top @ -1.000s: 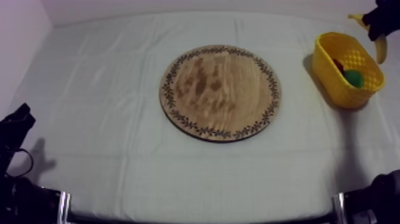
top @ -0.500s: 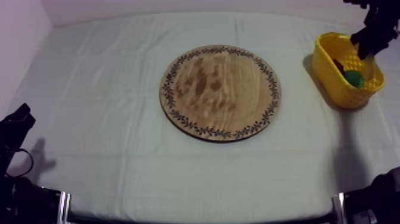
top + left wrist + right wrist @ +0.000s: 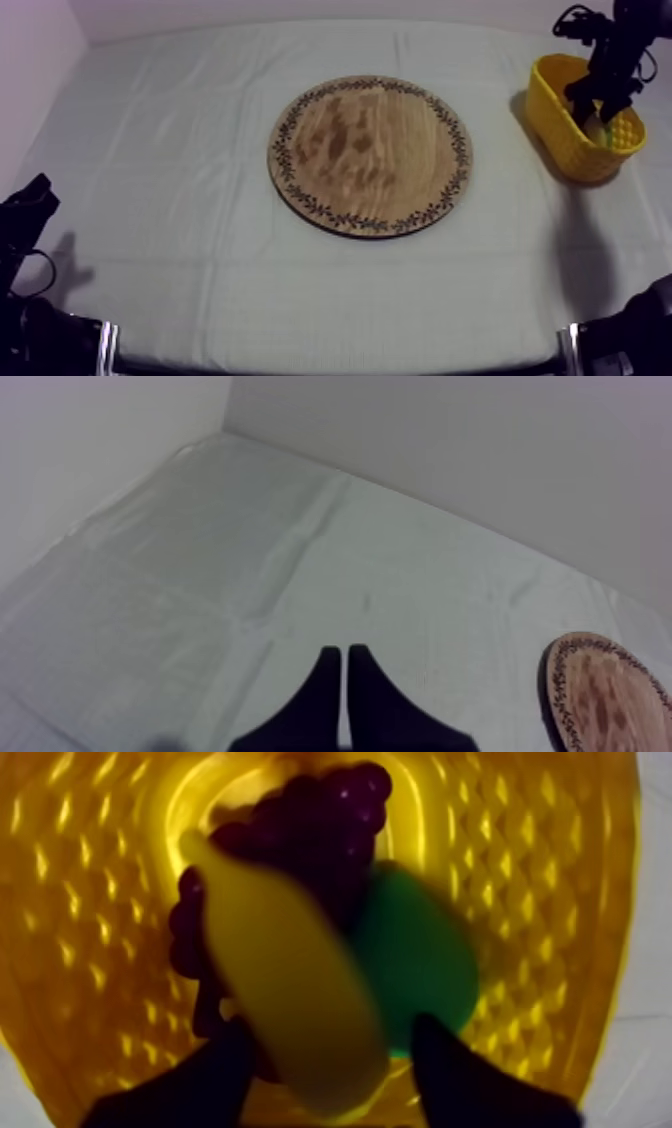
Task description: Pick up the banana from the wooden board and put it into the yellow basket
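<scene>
Banana (image 3: 285, 992) down inside the basket (image 3: 560, 130) and off the board (image 3: 370, 155); task judged all but done. Cloth (image 3: 200, 250) carrying just board and basket. Board in the middle of the table, nothing on its wood, patterned rim whole; an edge of it also caught beside the cloth in the left wrist view. Basket at the far right, well apart from the board. Right gripper (image 3: 595, 105) low in the basket's mouth. From its wrist, fingers (image 3: 450, 1072) spread with one at each side of the banana's near end and a sliver of gap on the pear side, so read as open and not clamping; a judgement only, contact on the other side unclear. Left gripper (image 3: 343, 676) idle over bare cloth, fingers pressed together in a narrow wedge, nothing held. Banana lying slantwise across the pear (image 3: 425, 952) and the grapes (image 3: 310, 832), apparently resting on both. Left to do, by the look of it: make sure of the release, then lift the right arm clear of the basket. Hard to make out: whether the banana is fully at rest. Hidden: much of the basket floor, beneath the fruit. Grapes partly covered by banana and pear. From above, basket contents largely masked by the right arm, with only a pale scrap near the rim, kind not told.
</scene>
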{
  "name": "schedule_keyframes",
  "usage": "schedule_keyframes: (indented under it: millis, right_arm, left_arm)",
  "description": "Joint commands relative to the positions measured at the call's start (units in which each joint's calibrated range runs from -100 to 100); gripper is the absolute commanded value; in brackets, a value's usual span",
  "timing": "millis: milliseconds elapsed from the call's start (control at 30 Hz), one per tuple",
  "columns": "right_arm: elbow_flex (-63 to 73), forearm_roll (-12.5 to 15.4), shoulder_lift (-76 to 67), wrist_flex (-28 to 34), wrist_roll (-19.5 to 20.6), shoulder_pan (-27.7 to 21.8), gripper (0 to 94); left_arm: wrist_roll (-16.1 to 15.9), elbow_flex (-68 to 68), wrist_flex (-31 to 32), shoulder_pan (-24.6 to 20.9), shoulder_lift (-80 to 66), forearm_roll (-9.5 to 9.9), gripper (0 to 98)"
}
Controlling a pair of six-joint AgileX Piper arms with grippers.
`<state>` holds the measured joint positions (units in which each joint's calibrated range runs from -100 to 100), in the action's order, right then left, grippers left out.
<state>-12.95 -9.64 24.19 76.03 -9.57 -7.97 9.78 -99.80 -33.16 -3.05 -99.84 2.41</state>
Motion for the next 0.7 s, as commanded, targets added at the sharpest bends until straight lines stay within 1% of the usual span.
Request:
schedule_keyframes:
  millis: [0, 133, 200, 300, 367, 667]
  right_arm:
    - [0.2, 0.0, 0.0, 0.5, 0.4, 0.1, 67.5]
    - [0.3, -0.1, -0.5, 1.1, 0.9, 0.4, 77.2]
    - [0.0, -0.1, -1.0, 1.4, 1.0, 0.5, 79.7]
    - [-0.4, 0.0, -1.8, 1.6, 0.9, 0.5, 81.0]
    - [-0.7, 0.1, -2.5, 1.7, 0.6, 0.4, 79.9]
    - [-2.8, 0.0, -9.8, 0.0, -0.2, -1.2, 68.0]
  left_arm:
    - [0.0, 0.0, 0.0, 0.0, 0.0, 0.01, 0.1]
    - [0.0, 0.0, 0.0, 0.0, 0.0, 0.01, 0.1]
    - [0.0, 0.0, 0.0, 0.0, 0.0, 0.01, 0.1]
    - [0.0, 0.0, 0.0, 0.0, 0.0, 0.01, 0.1]
    - [0.0, 0.0, 0.0, 0.0, 0.0, 0.01, 0.1]
    - [0.0, 0.0, 0.0, 0.0, 0.0, 0.01, 0.1]
